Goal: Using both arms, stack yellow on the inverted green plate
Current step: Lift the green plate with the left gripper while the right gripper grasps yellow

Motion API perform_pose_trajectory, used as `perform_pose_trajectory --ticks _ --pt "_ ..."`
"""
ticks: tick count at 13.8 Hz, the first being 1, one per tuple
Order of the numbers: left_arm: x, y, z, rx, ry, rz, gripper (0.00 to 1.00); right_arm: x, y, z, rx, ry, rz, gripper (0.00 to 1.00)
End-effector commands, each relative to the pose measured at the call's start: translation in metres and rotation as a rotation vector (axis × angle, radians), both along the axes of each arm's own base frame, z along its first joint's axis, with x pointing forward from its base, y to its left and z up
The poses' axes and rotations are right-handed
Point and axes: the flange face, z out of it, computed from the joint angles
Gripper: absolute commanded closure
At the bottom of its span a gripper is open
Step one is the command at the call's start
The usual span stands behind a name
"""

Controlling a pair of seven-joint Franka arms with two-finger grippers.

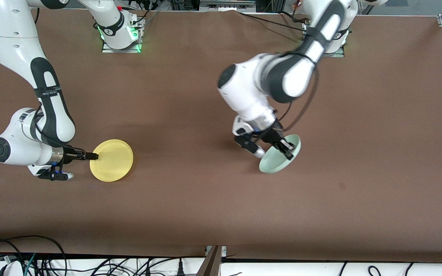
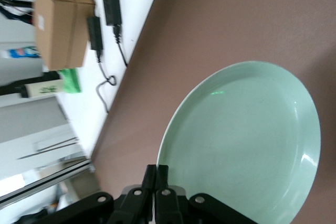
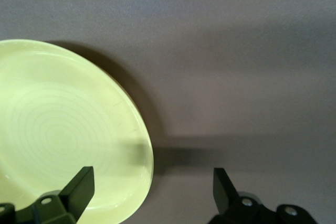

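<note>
Front view: left gripper [image 1: 287, 149] pinching tilted green plate [image 1: 276, 163]

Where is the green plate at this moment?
In the front view the green plate is tilted, held above the table, toward the left arm's end, with its rim clamped in the shut left pincer.
</note>
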Motion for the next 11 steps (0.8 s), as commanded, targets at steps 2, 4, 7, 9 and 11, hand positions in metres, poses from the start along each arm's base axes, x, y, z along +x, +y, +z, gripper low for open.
perform_pose_trajectory --ticks 2,4,7,9,11 --pt "-0.040 -0.057 -0.043 0.159 -0.169 -0.019 1.00 -0.007 0.001 -0.011 0.021 -0.001 0.012 0.10" --pt "-0.061 -0.081 -0.047 0.175 -0.185 -0.070 1.00 -0.008 0.000 -0.012 0.023 -0.002 0.020 0.31" --pt "-0.089 -0.102 -0.069 0.319 -0.237 -0.100 1.00 -0.008 0.002 -0.012 0.029 -0.003 0.016 0.46" --pt "-0.098 -0.107 -0.099 0.383 -0.241 -0.086 1.00 -0.008 0.003 -0.012 0.031 -0.003 0.017 0.55" --pt "-0.105 -0.106 -0.131 0.448 -0.309 -0.075 1.00 -0.008 0.003 -0.012 0.032 -0.002 0.018 0.55"
